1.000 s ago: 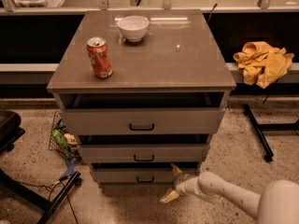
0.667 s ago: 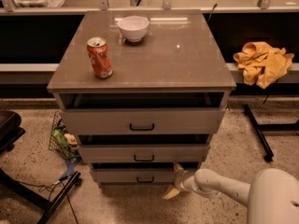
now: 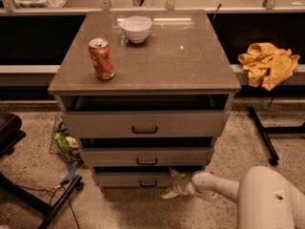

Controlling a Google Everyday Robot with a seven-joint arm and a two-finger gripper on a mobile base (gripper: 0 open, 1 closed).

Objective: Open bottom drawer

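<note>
- Table (image 3: 190, 66): 1, a square unit with a smooth grey-beige top, slightly glossy. It has 3 flat drawer fronts, each with a dark gap above it.
- Bottom drawer (image 3: 119, 179): at 6 o'clock of the table, lowest and narrowest-looking. It has 1 small black bar handle (image 3: 148, 183) at centre.
- Hand (image 3: 169, 183): 1, pale, at 3 o'clock of that bar handle, against the drawer front's right part. Its two fingers are spread apart and clamp nothing.
- Arm (image 3: 214, 185): 1, white and rounded, coming in from 4 o'clock.
- Can (image 3: 101, 59): 1, red metal cylinder, upright, at 9 o'clock on the table.
- Bowl (image 3: 136, 29): 1, white and round, at 11 o'clock.
- Cloth (image 3: 268, 64): 1, yellow and crumpled, at 3 o'clock, well apart from the table.
</note>
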